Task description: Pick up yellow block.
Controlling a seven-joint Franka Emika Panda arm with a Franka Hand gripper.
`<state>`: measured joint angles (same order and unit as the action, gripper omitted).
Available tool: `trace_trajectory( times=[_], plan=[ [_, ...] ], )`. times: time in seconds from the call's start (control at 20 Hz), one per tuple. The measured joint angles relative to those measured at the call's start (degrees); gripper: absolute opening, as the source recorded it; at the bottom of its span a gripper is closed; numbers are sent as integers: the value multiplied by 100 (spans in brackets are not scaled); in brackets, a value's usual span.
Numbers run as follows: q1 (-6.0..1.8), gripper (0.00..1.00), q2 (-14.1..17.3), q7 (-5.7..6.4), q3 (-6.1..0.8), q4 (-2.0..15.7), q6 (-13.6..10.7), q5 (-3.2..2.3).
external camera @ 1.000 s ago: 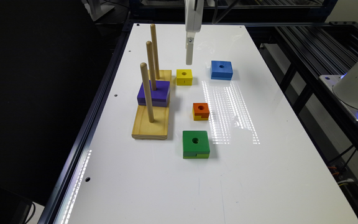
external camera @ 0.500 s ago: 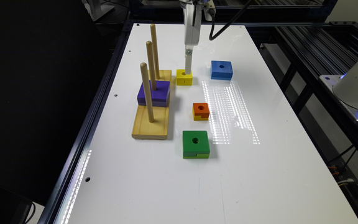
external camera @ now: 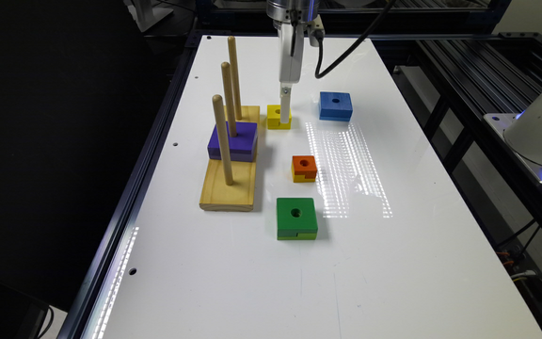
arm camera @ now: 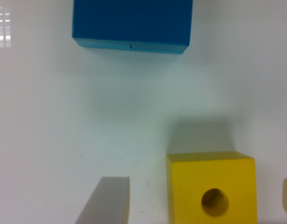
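Observation:
The small yellow block (external camera: pixel 278 117) with a round hole in its top lies flat on the white table, beside the far end of the wooden peg base. My gripper (external camera: pixel 284 106) hangs straight down over it, its tip at the block's top on the side toward the exterior view's right. In the wrist view the yellow block (arm camera: pixel 211 186) sits between my two pale fingers, one finger (arm camera: pixel 108 203) on one side and a sliver of the other at the frame edge. The gripper (arm camera: pixel 199 200) is open, with a gap on each side of the block.
A blue block (external camera: pixel 335 106) (arm camera: pixel 132 21) lies close by toward the exterior view's right. Nearer the camera are an orange-topped block (external camera: pixel 304 168) and a green block (external camera: pixel 296 218). The three-peg wooden base (external camera: pixel 227 190) carries a purple block (external camera: pixel 232 140) on its middle peg.
My gripper has come down from above the table to the yellow block, so that its fingers now straddle it. The blocks have not moved.

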<state>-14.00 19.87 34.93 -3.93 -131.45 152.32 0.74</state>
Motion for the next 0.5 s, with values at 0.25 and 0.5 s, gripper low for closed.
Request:
trace_trajectory(
  times=[0.25,0.5],
  plan=[
    [1,100,2,0,-4,26,1,0],
    [11,100,56,0,-17,158,0,0]
  ],
)
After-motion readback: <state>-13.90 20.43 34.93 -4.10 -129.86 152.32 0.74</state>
